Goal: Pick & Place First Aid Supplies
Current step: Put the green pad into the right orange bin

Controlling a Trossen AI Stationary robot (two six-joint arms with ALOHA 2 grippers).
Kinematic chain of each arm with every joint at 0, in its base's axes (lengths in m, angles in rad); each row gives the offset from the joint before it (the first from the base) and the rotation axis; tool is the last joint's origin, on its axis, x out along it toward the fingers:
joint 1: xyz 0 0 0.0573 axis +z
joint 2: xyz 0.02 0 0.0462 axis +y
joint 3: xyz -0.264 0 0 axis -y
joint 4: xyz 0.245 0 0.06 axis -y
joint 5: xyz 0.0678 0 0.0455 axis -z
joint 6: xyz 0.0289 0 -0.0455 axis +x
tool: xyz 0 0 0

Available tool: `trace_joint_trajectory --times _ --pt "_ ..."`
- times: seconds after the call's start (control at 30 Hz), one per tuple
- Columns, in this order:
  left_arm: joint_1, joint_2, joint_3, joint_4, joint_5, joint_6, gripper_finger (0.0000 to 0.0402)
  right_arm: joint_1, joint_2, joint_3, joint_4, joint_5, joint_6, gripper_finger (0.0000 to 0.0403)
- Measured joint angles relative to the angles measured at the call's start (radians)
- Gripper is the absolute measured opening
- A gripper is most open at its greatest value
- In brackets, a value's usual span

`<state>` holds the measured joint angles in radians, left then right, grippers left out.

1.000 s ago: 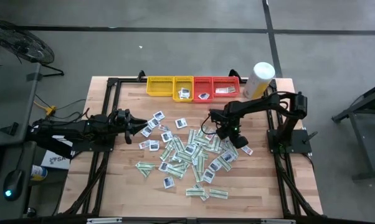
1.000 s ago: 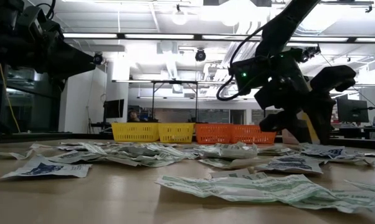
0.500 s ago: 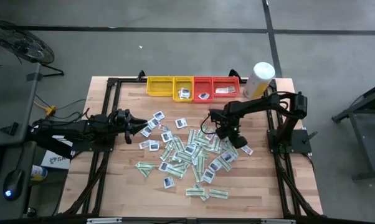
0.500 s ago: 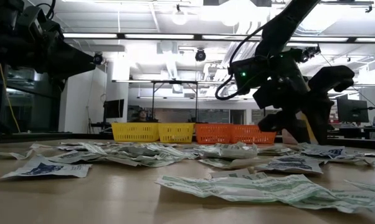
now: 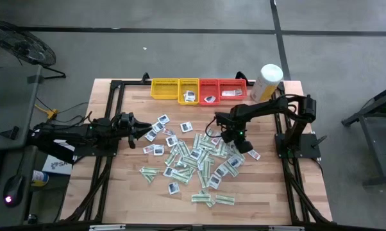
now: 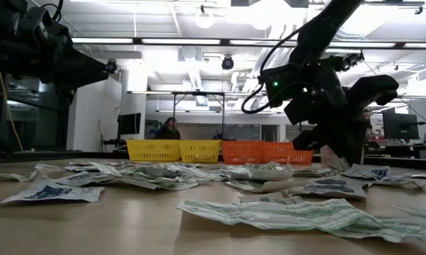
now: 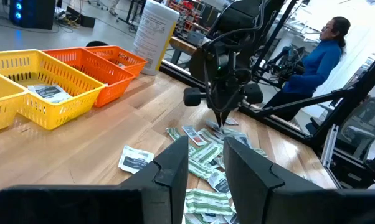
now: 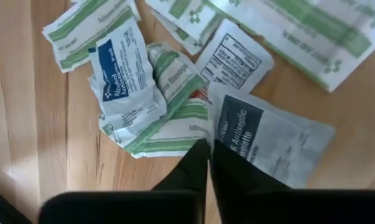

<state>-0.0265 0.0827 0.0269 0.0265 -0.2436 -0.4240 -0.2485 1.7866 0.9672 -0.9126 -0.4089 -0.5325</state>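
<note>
The first aid supplies [image 5: 193, 157] lie scattered in a loose pile mid-table: narrow white-and-green strips and small white squares with blue centres. My right gripper [image 5: 236, 142] reaches down onto the pile's right side with its fingers shut [image 8: 207, 149]. It also shows in the left wrist view [image 7: 223, 123] and the low view [image 6: 344, 152]. My left gripper [image 7: 206, 155] hangs level over the table's left side [image 5: 145, 131], open and with nothing between its fingers. My right gripper's shut fingertips [image 8: 200, 152] rest on the pile where a crumpled green-striped packet [image 8: 175, 127] meets a blue-and-white antiseptic wipe packet [image 8: 262, 134]. The fingers come from above, slanting down. Whether a packet edge is caught between them I cannot tell.
Yellow trays [image 5: 174, 90] and red trays [image 5: 222, 88] stand in a row at the far edge, some holding packets. A tall white-and-yellow canister [image 5: 267, 82] stands at the far right. Bare wood lies along the near edge [image 5: 263, 199]. A person [image 7: 318, 56] sits beyond the table.
My right gripper has stayed in place over the pile and has shut its fingers, which stood apart a second ago. The packets have not visibly moved.
</note>
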Motion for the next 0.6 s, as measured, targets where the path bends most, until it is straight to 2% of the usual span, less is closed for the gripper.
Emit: trace_joint_trajectory --times 0.27,0.6 --pt "0.000 0.000 0.000 0.000 0.000 0.000 0.0101 -0.012 -0.072 0.000 -0.029 0.018 0.118 0.0002" --pt "0.000 0.000 0.000 0.000 0.000 0.000 0.0101 -0.076 -0.284 0.000 -0.023 0.037 0.279 0.0001"
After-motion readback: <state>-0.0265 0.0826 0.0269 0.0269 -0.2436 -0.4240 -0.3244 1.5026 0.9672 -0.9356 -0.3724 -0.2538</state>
